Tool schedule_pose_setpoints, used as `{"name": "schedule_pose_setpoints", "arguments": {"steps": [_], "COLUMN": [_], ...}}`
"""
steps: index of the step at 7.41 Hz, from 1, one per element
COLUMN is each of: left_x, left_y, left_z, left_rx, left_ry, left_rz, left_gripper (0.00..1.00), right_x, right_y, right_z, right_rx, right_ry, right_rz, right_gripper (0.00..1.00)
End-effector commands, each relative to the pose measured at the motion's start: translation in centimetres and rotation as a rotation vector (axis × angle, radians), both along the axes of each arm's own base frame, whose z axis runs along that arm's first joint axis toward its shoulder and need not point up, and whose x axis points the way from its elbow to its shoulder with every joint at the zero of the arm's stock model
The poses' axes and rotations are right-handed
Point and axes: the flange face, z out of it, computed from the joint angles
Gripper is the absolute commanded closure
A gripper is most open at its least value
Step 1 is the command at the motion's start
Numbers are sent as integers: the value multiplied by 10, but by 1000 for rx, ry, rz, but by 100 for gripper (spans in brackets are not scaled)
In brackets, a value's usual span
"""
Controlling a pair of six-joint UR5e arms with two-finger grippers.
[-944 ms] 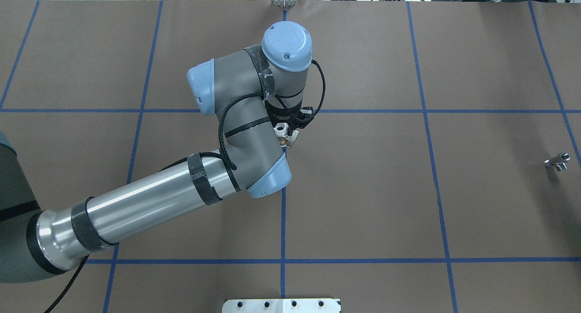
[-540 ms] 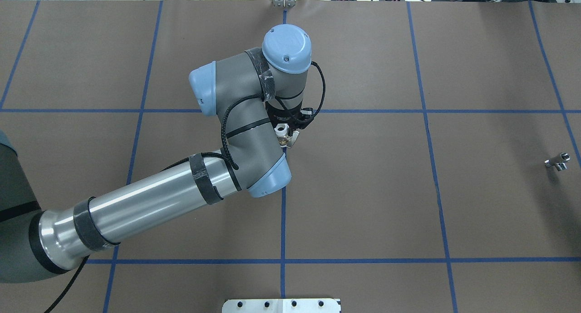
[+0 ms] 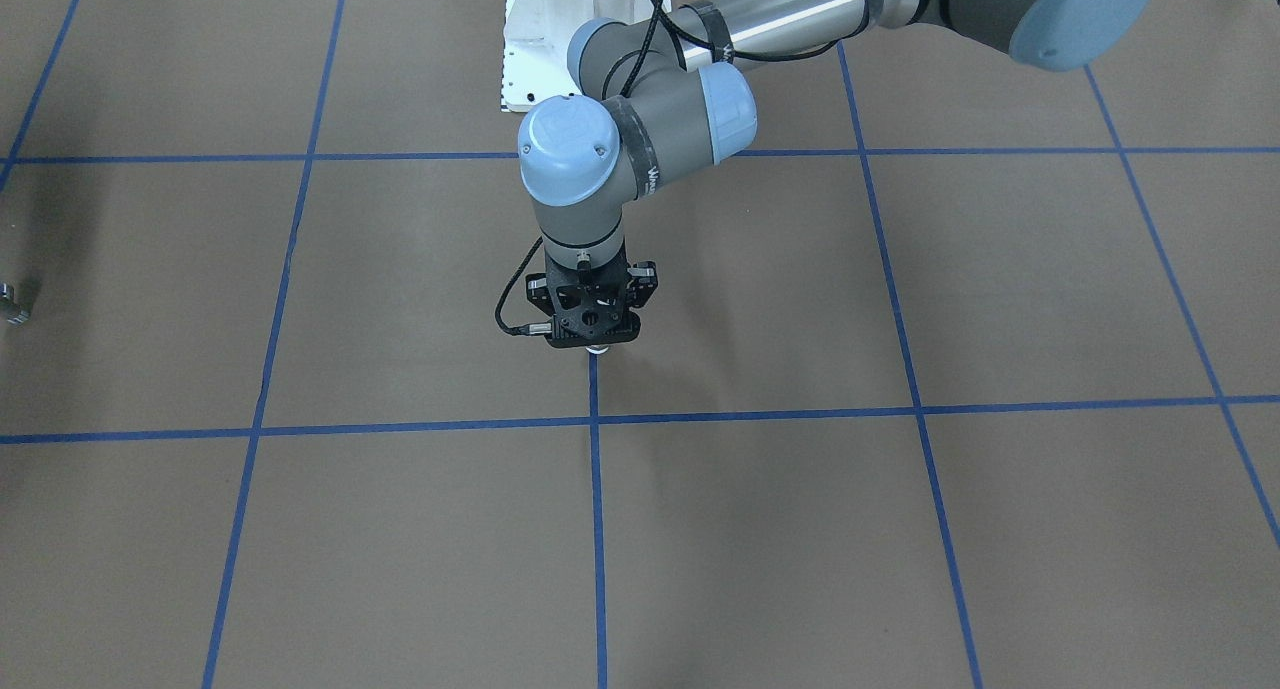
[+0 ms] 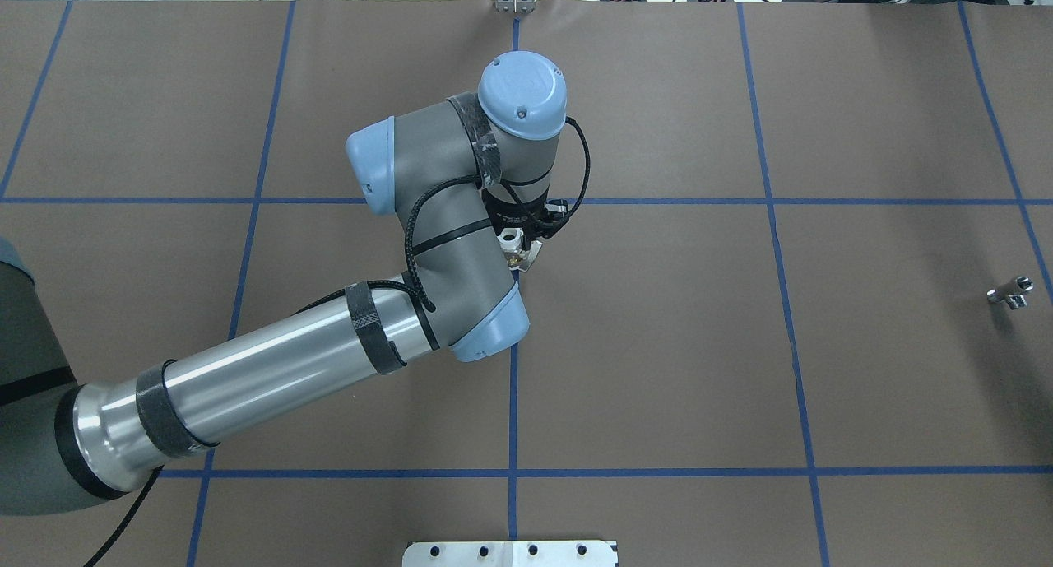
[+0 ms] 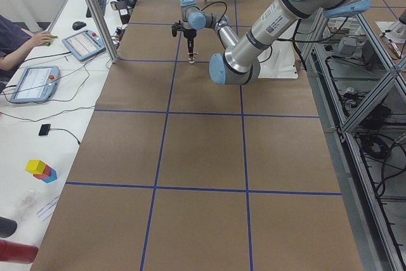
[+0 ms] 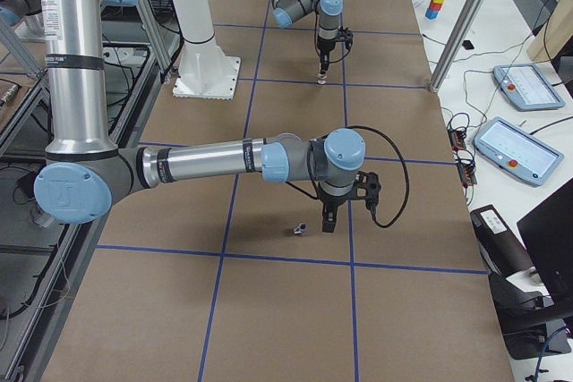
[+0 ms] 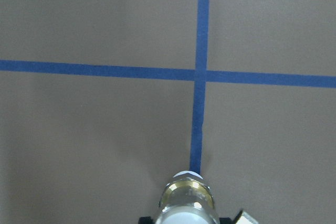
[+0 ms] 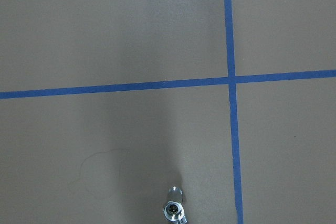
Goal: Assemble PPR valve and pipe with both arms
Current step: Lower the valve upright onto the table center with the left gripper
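My left gripper (image 4: 517, 253) is shut on the PPR valve (image 4: 512, 239), brass with white ends, and holds it upright just above the mat near a blue tape crossing. The valve fills the bottom of the left wrist view (image 7: 189, 200). The pipe (image 4: 1012, 293), a tiny silver stub, lies on the mat at the far right; it also shows in the right wrist view (image 8: 175, 209). My right gripper (image 6: 328, 223) hangs well above the pipe (image 6: 300, 229). It shows only in the exterior right view, so I cannot tell whether it is open or shut.
The large white bolted pedestal (image 4: 510, 553) stands at the robot's edge of the mat (image 3: 540, 29). Blue tape lines grid the brown mat. Metal frame posts (image 6: 457, 20) and operator tablets (image 6: 515, 154) stand beyond the table's far side.
The left arm's wrist has shifted slightly and seems a little lower, with the valve still in its grip. The pipe has not moved.
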Motion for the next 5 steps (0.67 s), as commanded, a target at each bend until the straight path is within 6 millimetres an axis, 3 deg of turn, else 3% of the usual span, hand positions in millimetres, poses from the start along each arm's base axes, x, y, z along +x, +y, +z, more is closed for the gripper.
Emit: {"name": "schedule_pose_setpoints", "arguments": {"steps": [1, 5], "left_x": [2, 7], "left_y": [2, 8], "left_z": [-1, -6], "left_rx": [0, 5], "left_ry": [1, 5], "left_rz": [4, 13], "left_gripper": [100, 100], "right_x": [0, 0], "right_y": [-2, -2], "right_z": [0, 4], "right_rx": [-1, -9], "right_ry": [0, 0], "right_rz": [0, 0], "right_gripper": [0, 0]}}
